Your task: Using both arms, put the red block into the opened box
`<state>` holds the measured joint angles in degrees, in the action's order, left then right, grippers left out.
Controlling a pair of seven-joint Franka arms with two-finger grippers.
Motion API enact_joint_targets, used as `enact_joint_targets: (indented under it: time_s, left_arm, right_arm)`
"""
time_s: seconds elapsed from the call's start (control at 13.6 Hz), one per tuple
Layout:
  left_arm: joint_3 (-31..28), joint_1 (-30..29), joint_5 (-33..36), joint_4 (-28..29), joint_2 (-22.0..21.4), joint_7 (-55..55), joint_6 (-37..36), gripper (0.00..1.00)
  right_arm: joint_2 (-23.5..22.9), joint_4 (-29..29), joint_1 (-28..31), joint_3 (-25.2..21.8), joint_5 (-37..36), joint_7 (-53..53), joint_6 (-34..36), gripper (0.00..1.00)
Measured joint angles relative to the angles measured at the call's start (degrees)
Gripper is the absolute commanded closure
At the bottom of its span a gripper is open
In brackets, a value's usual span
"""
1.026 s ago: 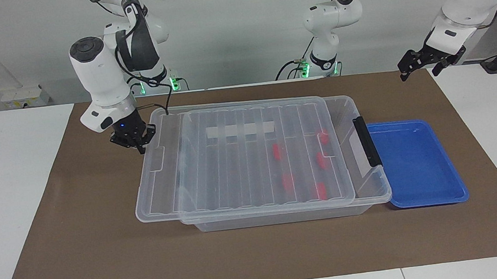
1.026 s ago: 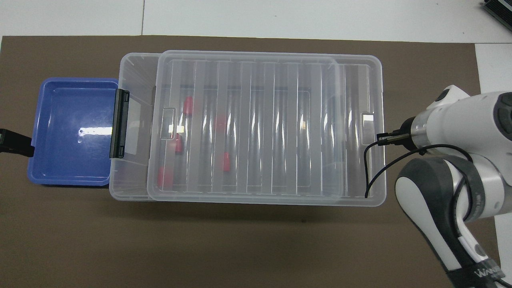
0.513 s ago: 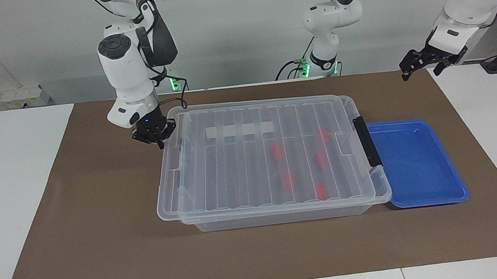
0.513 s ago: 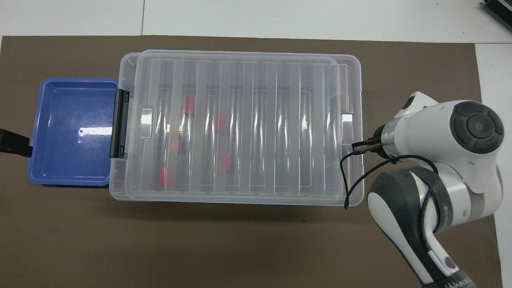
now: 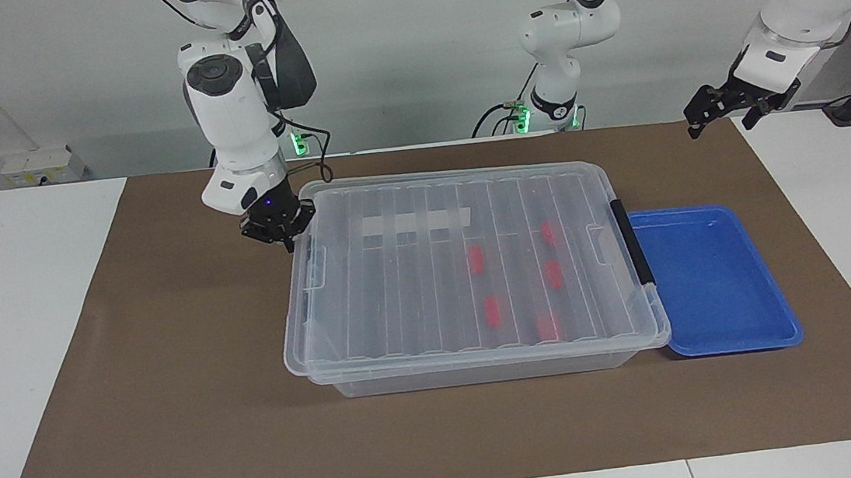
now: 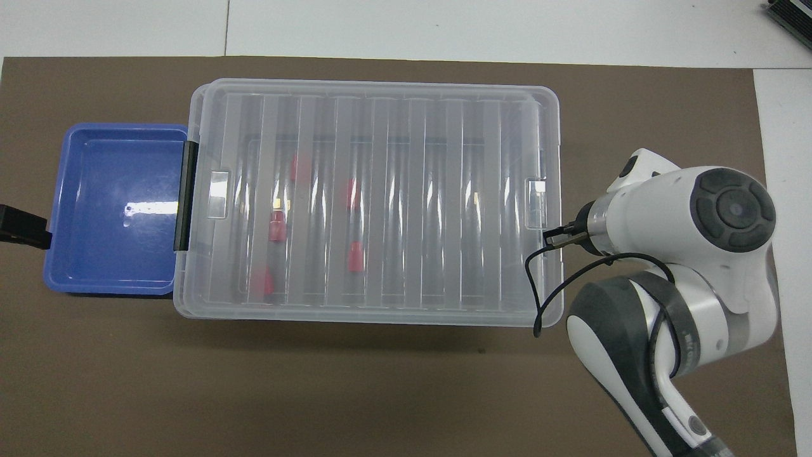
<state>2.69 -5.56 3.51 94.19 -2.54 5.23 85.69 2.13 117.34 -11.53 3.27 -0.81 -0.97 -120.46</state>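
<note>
The box sits in the middle of the worktop with its lid on top. The red blocks lie inside. The clenched right claw touches the lid's end, so closing looks nearly done. Next, it should let go gently. The released left claw waits over the worktop's corner.

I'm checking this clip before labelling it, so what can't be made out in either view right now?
- Right gripper: in the overhead view its fingers show at the lid's end; in the facing view, contact with the lid edge is unclear.
- Left gripper: the overhead view's edge cuts it to a dark tip.
- Red blocks: blurred through the ribbed lid in both views, shape unreadable.
- Whether the lid is fully seated on the box.
</note>
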Motion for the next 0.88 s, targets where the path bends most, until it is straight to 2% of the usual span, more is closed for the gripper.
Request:
enact_joint_targets:
  time_s: [0.88]
  left_arm:
    - [0.0,0.0,0.0,0.0,0.0,0.0,0.0,0.00]
  right_arm:
    - [0.0,0.0,-0.3,0.0,0.4,-0.4,-1.0,1.00]
